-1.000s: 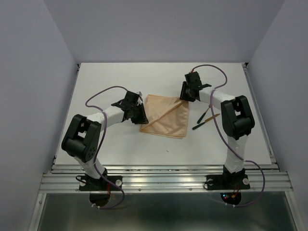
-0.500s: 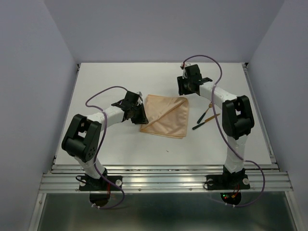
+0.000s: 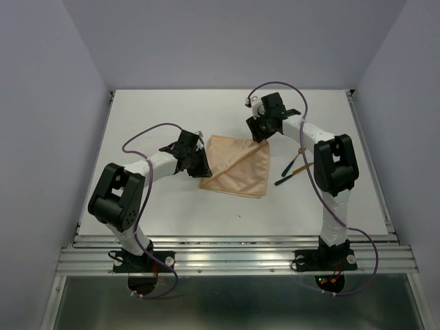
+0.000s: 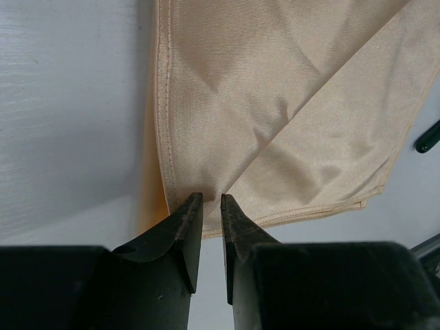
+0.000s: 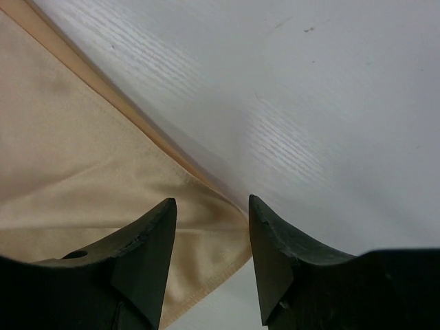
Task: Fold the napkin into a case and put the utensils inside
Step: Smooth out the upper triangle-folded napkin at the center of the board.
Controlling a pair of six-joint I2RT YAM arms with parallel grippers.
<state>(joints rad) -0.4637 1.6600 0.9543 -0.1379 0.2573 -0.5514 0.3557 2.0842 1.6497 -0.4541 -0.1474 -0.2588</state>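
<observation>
napkin: peach-orange cloth [image 3: 237,168] in the middle of the desk [image 3: 172,117], lying flat. A diagonal flap edge runs from the near-left corner to the far-right corner. Not yet a narrow case.
utensils: [image 3: 294,170] dark handles, gold heads, on the desk just right of the napkin, not touching it.
left gripper: [image 4: 212,201] at the napkin's near-left corner, jaws a slim gap apart, tips at the hem. Cannot tell if cloth is pinched.
right gripper: [image 5: 212,206] over the far-right corner, jaws apart, nothing held.
step: likely the next fold, with the right side taking that corner.
do well: lower the right jaws astride the hem, catch every layer, and clamp before lifting. Use the left as an anchor. Carry the corner low and straight so the flap doesn't shift. Avoid sweeping the utensils.
</observation>
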